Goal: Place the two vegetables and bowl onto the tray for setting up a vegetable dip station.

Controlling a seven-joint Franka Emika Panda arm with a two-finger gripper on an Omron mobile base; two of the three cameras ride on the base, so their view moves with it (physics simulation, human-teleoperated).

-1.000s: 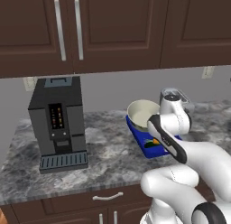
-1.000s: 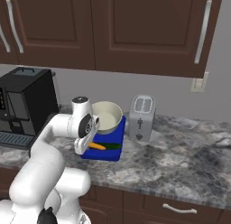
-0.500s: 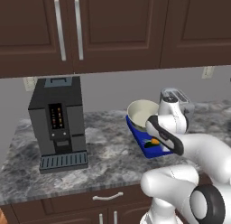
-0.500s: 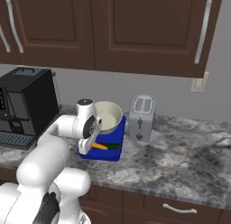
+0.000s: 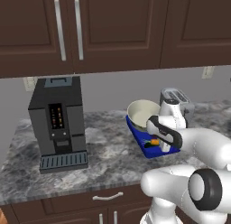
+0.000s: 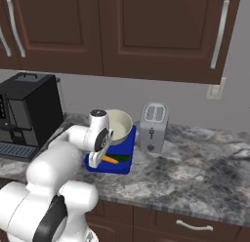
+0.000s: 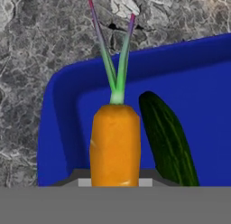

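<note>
Looking along the hand, we see the carrot (image 7: 115, 144) closest to us, its lower end cut off at the bottom of the picture, where the fingers would be; whether they are pinching it or merely parted around it we cannot tell. Its green stalks reach up past the blue rim. Just beside it, on the right of this view, lies the cucumber (image 7: 168, 137), also cut off at the bottom. Both lie inside the tray (image 7: 58, 110), one rounded corner of which shows against the grey marbled bench (image 7: 40, 33).

From the left base camera, our arm covers much of the tray (image 5: 137, 136); only a speck of orange (image 5: 154, 142) peeks out below the wrist. The bowl (image 5: 140, 112) sits at the tray's far end, its near side partly hidden.

From the right base camera, the hand hides part of the bowl (image 6: 119, 124); carrot (image 6: 110, 159) and cucumber (image 6: 122, 158) lie side by side on the tray (image 6: 128, 138).

Farther off stand a toaster (image 6: 154, 127) and a black coffee machine (image 5: 57, 121) beneath dark cupboards (image 6: 146, 31).
</note>
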